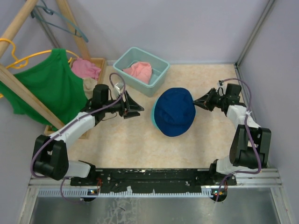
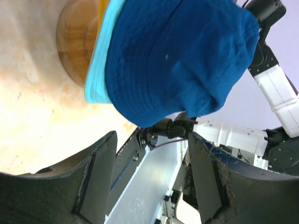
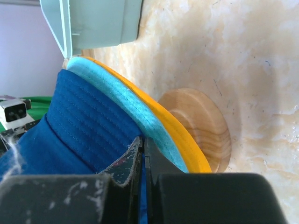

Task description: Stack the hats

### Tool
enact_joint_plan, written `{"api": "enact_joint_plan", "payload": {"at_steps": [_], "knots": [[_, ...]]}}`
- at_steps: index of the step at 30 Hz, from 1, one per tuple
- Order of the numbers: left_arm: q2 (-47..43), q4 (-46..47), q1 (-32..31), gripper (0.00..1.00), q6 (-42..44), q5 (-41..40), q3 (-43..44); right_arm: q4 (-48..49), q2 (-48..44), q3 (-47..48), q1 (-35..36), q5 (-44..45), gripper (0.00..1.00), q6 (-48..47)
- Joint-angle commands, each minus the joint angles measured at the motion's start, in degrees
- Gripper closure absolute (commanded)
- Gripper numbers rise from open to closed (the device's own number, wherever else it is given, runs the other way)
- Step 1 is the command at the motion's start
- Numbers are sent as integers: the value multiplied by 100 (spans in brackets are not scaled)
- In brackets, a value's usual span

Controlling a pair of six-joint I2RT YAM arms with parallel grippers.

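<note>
A navy blue hat (image 1: 174,111) lies on top of a stack in the middle of the table. Under it a teal hat's brim (image 3: 119,100) and an orange-yellow hat's brim (image 3: 182,140) show, all on a round wooden stand (image 3: 205,126). My right gripper (image 1: 195,101) is at the stack's right edge, shut on the navy brim (image 3: 142,140), with a thin strip of blue fabric pinched between its jaws. My left gripper (image 1: 140,108) hangs open left of the stack, apart from it, nothing between its fingers (image 2: 96,182); the navy hat (image 2: 177,56) is ahead of it.
A light teal bin (image 1: 159,77) stands behind the stack with a salmon-pink fabric item (image 1: 139,71) in it. At the back left a green tank top (image 1: 49,86) hangs on a wooden rack, beside a wooden box (image 1: 100,61) holding pink cloth (image 1: 85,68).
</note>
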Motion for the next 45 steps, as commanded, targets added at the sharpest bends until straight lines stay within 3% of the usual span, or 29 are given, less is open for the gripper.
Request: {"api": "enact_joint_plan", "payload": {"at_steps": [1, 12, 20, 31, 45], "knots": [[-338, 598, -143, 32, -406, -64, -376, -158, -12, -81, -19, 58, 100, -78], [-467, 877, -413, 31, -636, -292, -608, -589, -162, -563, 20, 599, 100, -237], [-486, 1509, -852, 29, -1132, -716, -819, -764, -308, -312, 18, 613, 100, -185], [-1049, 1953, -1967, 26, -2081, -2226, -1565, -900, -337, -83, 20, 666, 100, -139], [-490, 2335, -2864, 24, -2073, -3375, -1183, -1016, -365, -56, 19, 683, 100, -133]]}}
